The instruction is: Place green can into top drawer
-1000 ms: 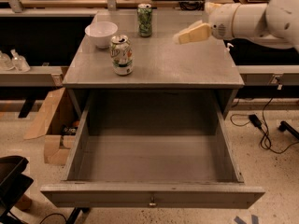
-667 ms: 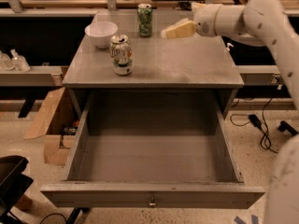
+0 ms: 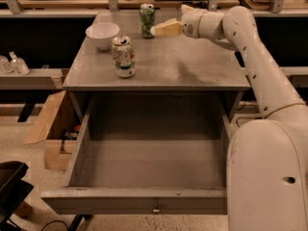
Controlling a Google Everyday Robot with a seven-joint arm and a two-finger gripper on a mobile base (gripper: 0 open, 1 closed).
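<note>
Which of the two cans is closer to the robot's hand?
The dark green can at the back: the hand is right beside it. The white can stands farther forward.

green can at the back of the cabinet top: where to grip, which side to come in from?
Probably grip the green can around mid-body, coming in level from the right in the camera view. It stands upright, a slim cylinder, so its side wall suits this. The gripper hovers just right of it; the white bowl and the white-and-green can stand to its left and front.

White arm [image 3: 250,57]; cream end effector [image 3: 155,31] beside green can [image 3: 147,19].
</note>
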